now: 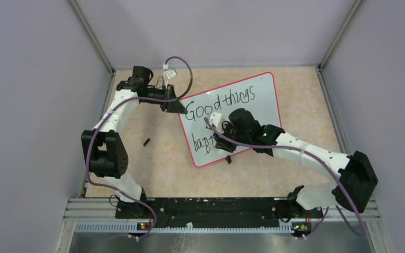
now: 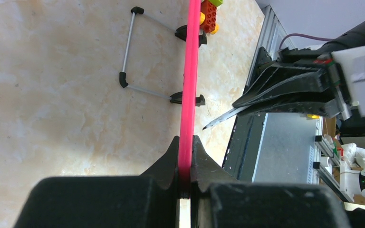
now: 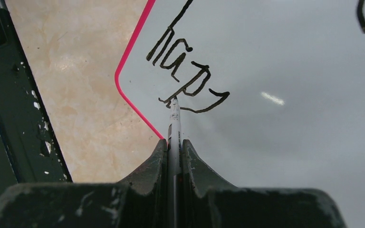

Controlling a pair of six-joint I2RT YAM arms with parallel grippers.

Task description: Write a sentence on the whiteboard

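Writing the second line looks like the step in hand. The sentence (image 1: 219,103) reads "Good things" along the top, and below it only the first few letters, roughly "hap", are down. The whiteboard (image 1: 258,124) lies near the middle of the desk (image 1: 153,174), closer to the far edge. Its long axis is skewed, with the left end toward the near-left corner and the right end toward the far-right corner. The lettering runs along that axis, left to right.

The right gripper (image 3: 174,141) is clamped on a marker (image 3: 174,118). The marker points straight out from between the fingers, and its tip sits at the board's surface by the last stroke, seemingly touching. The left gripper (image 2: 185,142) is closed on the board's red frame (image 2: 189,71) at the left short end, pinning it.

The next move calls for carrying the tip rightward along the skewed baseline with light, even pressure. It must stay under the first line and inside the near long edge, while the left arm holds the board from sliding. A small black cap (image 1: 146,142) lies on the desk left of the board, apart from it.
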